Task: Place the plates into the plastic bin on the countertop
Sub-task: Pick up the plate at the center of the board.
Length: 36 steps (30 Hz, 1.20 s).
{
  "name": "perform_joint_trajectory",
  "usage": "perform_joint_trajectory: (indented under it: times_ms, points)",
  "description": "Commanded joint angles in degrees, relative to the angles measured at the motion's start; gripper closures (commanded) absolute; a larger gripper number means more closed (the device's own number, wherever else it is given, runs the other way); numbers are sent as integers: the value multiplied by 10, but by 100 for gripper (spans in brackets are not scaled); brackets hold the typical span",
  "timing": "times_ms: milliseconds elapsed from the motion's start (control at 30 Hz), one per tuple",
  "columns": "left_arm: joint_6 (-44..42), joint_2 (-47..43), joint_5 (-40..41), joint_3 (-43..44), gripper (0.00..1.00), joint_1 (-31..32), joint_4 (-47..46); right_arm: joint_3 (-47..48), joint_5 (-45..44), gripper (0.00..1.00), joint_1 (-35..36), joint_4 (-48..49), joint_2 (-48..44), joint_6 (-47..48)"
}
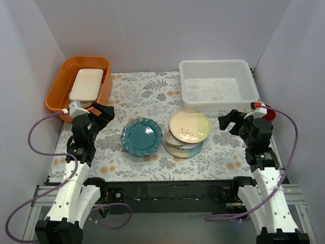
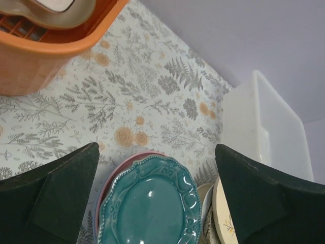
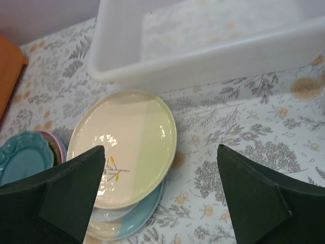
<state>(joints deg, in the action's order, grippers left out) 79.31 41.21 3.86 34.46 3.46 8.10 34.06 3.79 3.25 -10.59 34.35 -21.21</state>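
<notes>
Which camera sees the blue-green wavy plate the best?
The top external view: the whole teal plate shows there, scalloped rim and all. The left wrist view shows the plate closer, but the picture's bottom edge cuts it off. The right wrist view catches only a slice of the plate at its left edge.

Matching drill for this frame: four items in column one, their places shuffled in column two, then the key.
Column one
1. teal scalloped round plate
2. cream floral round plate
3. white rectangular dish
4. white translucent plastic bin

Column two
A. inside the orange plastic tub
B. far right of the leaf-print countertop
C. on a pink plate
D. top of the stack with a light blue plate

Pairs: 1-C, 2-D, 3-A, 4-B.
</notes>
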Motion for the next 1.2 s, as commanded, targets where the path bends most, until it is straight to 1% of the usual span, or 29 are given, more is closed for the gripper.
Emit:
perform_joint_trajectory:
  times_ms: [0,33,67,100,133,167,233,267,300,333,367,433,567,700,933,1000,1067,1167]
  points:
    - [14,36,-14,47,2,1,89,16,76,2,2,-63,-16,-14]
    - [15,44,-29,54,2,1,91,8,77,2,2,-59,-27,-18]
    - [4,57,-93,62,2,1,88,3,81,2,2,-51,-31,-22]
    - [-26,78,-137,89,2,1,89,-1,91,2,2,-44,-35,-24]
    - [-32,89,-176,102,2,1,90,-13,94,2,2,-29,-39,-27]
    - [-35,97,-245,114,2,1,94,-21,104,2,2,-19,-40,-28]
    - [-18,108,-295,134,2,1,93,-33,146,2,2,6,-45,-31]
    - [-16,107,-327,132,2,1,76,-53,163,2,2,23,-48,-41]
    - [-20,104,-363,130,2,1,69,-68,183,2,2,38,-52,-79]
    - [-43,94,-398,130,2,1,61,-78,190,2,2,59,-52,-93]
    - [-40,87,-402,129,2,1,59,-82,195,2,2,58,-49,-99]
    - [-30,64,-380,128,2,1,75,-72,196,2,2,42,-28,-92]
    - [-28,39,-379,120,2,1,102,-16,184,2,3,-42,17,-45]
    - [-20,32,-392,108,2,1,104,-8,182,2,2,-63,23,-39]
    - [-23,31,-424,112,2,1,108,-38,180,2,1,-67,16,-64]
    - [-21,22,-424,114,2,1,105,-56,185,2,-1,-55,6,-87]
    - [-14,15,-424,114,2,1,90,-83,208,2,-3,-16,-2,-100]
    - [-12,28,-431,128,2,1,93,-93,217,2,-4,-5,3,-113]
